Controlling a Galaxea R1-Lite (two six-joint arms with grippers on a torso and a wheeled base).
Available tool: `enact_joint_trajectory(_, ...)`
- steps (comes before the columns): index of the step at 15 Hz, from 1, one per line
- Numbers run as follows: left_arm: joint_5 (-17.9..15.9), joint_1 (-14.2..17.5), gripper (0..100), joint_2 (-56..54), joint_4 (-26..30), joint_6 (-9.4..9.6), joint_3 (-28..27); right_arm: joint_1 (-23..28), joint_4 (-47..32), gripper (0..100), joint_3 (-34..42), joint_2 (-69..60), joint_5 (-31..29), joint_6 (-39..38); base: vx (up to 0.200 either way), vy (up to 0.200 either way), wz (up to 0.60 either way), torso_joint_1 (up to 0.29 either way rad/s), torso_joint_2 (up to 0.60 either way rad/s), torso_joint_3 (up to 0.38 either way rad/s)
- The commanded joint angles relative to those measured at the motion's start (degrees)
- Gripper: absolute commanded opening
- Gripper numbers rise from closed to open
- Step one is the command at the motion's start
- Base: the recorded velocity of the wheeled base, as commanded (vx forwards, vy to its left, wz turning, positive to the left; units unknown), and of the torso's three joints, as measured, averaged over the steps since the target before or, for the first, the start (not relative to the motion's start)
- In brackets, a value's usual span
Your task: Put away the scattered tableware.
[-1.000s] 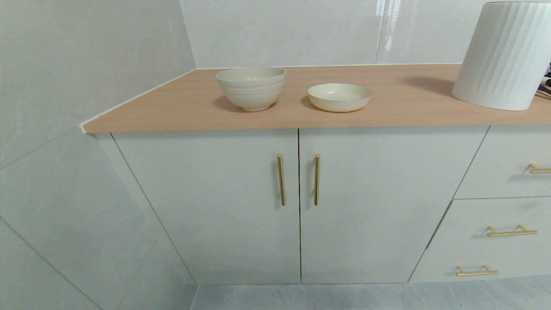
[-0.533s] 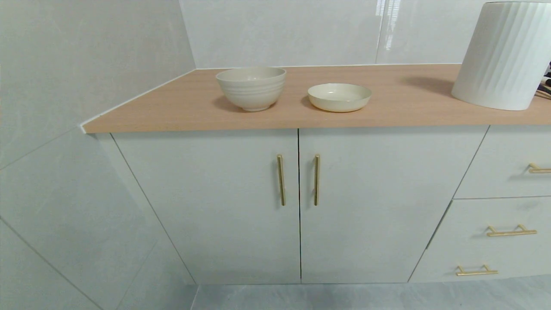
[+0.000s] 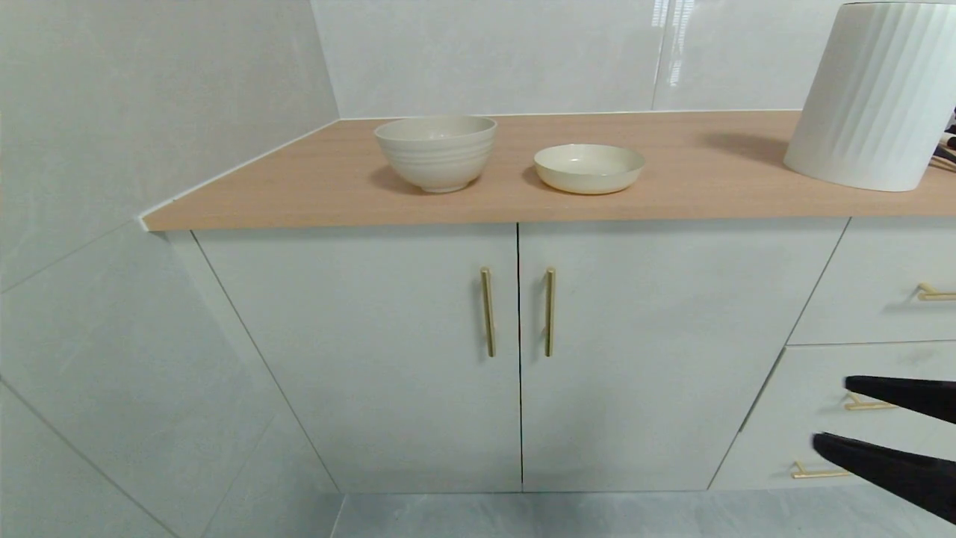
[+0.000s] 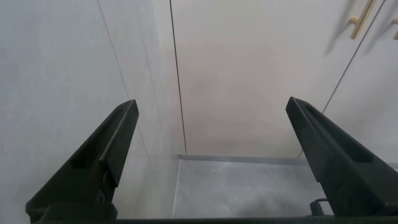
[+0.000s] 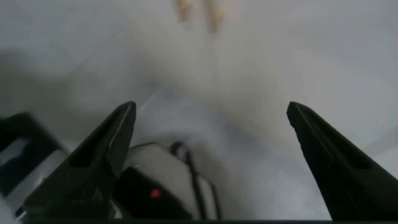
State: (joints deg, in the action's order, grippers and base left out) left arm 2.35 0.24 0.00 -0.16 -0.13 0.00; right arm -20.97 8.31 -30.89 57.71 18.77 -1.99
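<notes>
**Two dishes on the table, both end effectors low and empty**

Edges first. The table (image 3: 694,202) has a straight front edge above the two cabinet doors (image 3: 388,351). Its left end butts against the tiled side wall (image 3: 149,112), so I have no room on that side. The bowl (image 3: 436,153) stands nearest that wall, set back from the front edge. The shallow dish (image 3: 589,168) sits just to its right, apart from it and about as far back. Right of the dish the wood is bare as far as the ribbed white container (image 3: 874,97).

The right end effector (image 3: 831,412) is down in front of the drawers (image 3: 874,280), its two fingers spread wide with nothing between them. It is well below the table edge and well apart from both dishes. The shallow dish is the nearer one, up and to its left.

In the left wrist view, the left end effector (image 4: 211,106) is also spread wide and empty. It faces the seam where cabinet meets wall, just above the floor (image 4: 236,186).
</notes>
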Motion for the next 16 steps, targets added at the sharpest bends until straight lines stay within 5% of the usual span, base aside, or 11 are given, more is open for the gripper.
enact_joint_trajectory(1, 0.02, 0.02, 100, 0.00, -0.02, -0.04, 0.00, -8.39, 10.41, 100, -5.67, 22.27, 0.12, -1.62, 0.000, 0.000, 0.00, 0.000, 0.00, 0.000)
enact_joint_trajectory(9, 0.02, 0.02, 100, 0.00, -0.02, -0.04, 0.00, -10.41, 12.96, 100, -25.89, 43.54, 0.04, -8.65, 0.000, 0.000, 0.00, 0.000, 0.00, 0.000)
enact_joint_trajectory(16, 0.02, 0.02, 100, 0.00, -0.02, -0.04, 0.00, -16.12, 28.51, 100, -25.27, 54.61, -9.28, -13.57, 0.000, 0.000, 0.00, 0.000, 0.00, 0.000)
